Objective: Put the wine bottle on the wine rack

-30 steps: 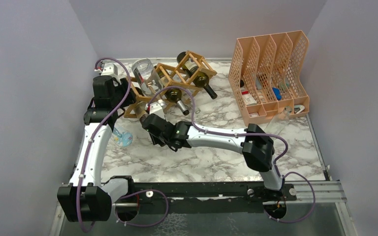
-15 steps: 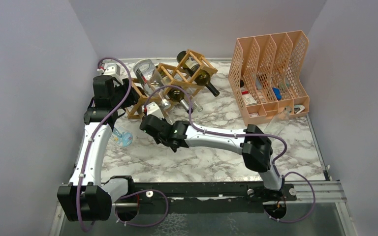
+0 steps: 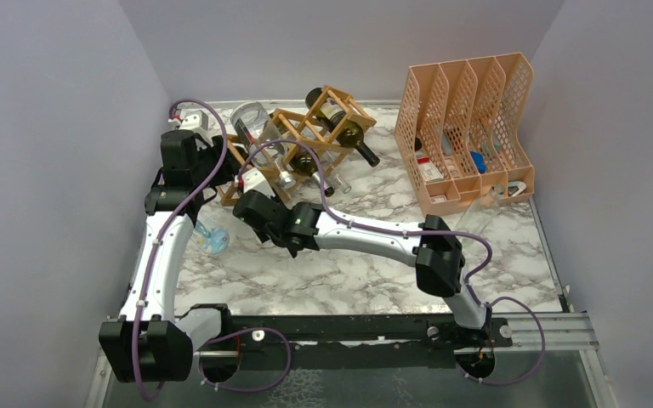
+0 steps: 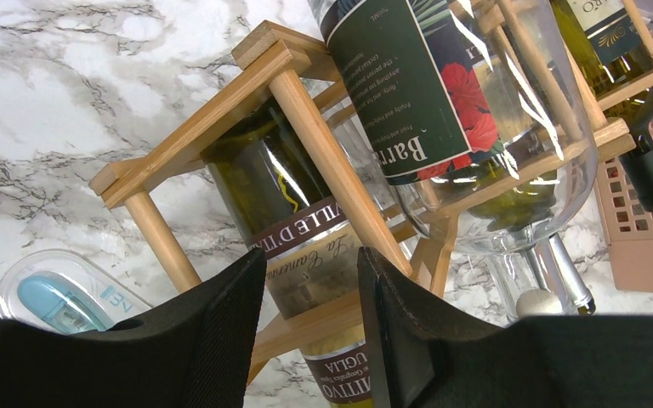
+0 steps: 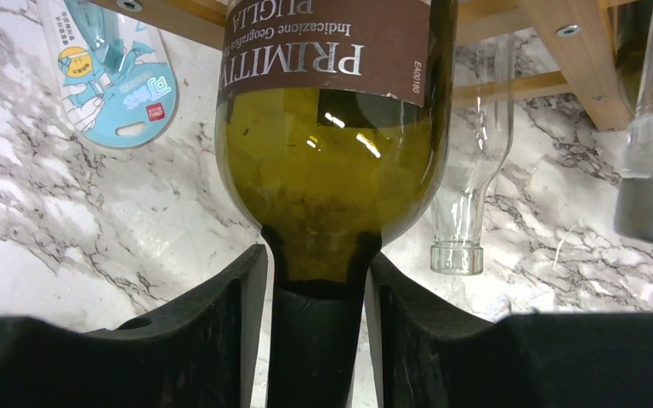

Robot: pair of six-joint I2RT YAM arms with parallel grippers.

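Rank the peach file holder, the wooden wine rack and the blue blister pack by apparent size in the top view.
Peach file holder and wine rack: about alike, the rack partly hidden, so unranked.
Blue blister pack: clearly smallest.

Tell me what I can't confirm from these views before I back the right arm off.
- Right wrist: whether the right gripper clamps or merely flanks the neck of the wine bottle; gap too small to judge.
- Right wrist: the bottle's base, cut off by the top edge.
- Left wrist: whether the left gripper clamps the wine rack; its fingers cover the contact.
- Top external: either grip, hidden beneath the left arm and right arm.
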